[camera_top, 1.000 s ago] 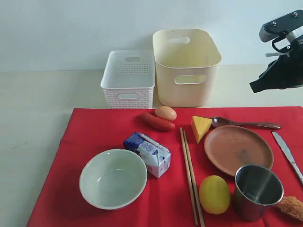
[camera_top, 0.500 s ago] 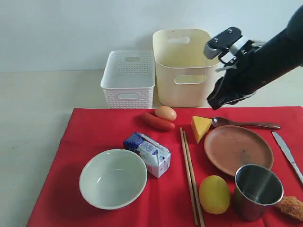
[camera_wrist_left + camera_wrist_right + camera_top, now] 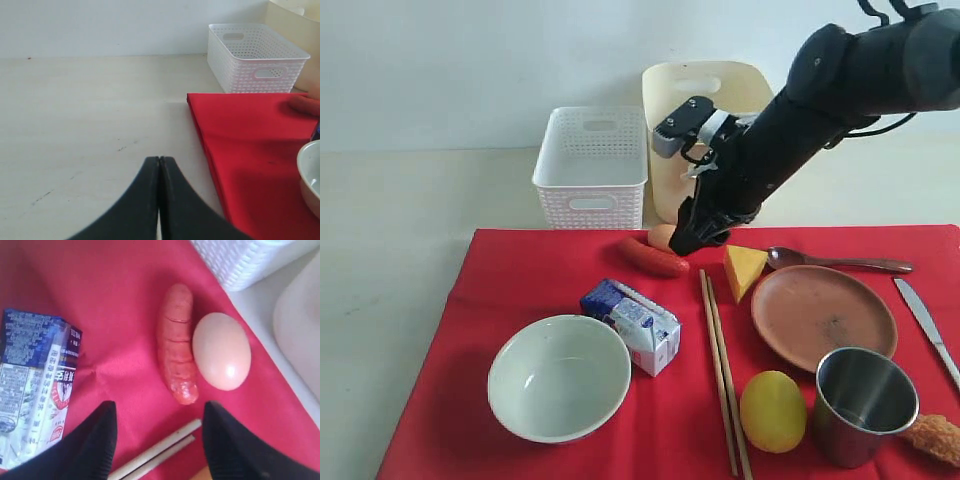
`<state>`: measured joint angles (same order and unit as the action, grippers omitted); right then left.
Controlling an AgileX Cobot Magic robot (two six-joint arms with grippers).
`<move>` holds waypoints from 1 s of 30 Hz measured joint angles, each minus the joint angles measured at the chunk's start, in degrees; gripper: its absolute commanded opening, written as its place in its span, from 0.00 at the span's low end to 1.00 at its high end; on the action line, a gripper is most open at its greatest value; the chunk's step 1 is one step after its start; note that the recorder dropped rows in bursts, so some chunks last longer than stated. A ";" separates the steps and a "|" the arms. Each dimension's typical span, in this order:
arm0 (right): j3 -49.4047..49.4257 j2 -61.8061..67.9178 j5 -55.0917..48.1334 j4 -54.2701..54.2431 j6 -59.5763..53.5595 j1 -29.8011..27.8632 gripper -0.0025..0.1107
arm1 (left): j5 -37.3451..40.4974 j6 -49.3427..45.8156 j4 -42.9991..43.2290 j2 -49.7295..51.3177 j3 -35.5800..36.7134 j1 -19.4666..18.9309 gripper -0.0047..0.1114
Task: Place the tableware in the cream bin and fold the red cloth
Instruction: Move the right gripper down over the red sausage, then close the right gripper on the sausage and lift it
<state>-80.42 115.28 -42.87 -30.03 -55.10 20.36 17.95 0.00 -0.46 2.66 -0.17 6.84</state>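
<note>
The red cloth [image 3: 540, 290] covers the table front and carries the tableware: pale green bowl [image 3: 559, 377], wooden chopsticks [image 3: 722, 370], brown plate [image 3: 823, 316], steel cup [image 3: 864, 404], dark spoon [image 3: 835, 262] and silver knife [image 3: 928, 326]. The cream bin [image 3: 665, 150] stands behind, partly hidden by my right arm. My right gripper [image 3: 698, 238] hangs open over the far tips of the chopsticks [image 3: 160, 450], next to the sausage and egg. My left gripper [image 3: 160, 161] is shut and empty above bare table, left of the cloth edge [image 3: 240, 130].
A white perforated basket [image 3: 592, 165] stands left of the bin. On the cloth lie a sausage [image 3: 653, 258], egg [image 3: 221, 350], cheese wedge [image 3: 743, 270], lemon [image 3: 772, 410], milk carton [image 3: 633, 325] and a fried piece [image 3: 936, 436] at the front right.
My right arm has swung in from the far right and come down in front of the cream bin, ending low over the far ends of the chopsticks. Nothing on the cloth has moved.
</note>
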 measured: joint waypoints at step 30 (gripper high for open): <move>-12.78 12.16 -2.18 4.55 5.10 4.24 0.60 | 0.00 0.00 0.00 0.00 0.00 0.00 0.04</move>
<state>-93.21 127.44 -45.05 -25.48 -50.01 24.60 17.95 0.00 -0.46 2.66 -0.17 6.84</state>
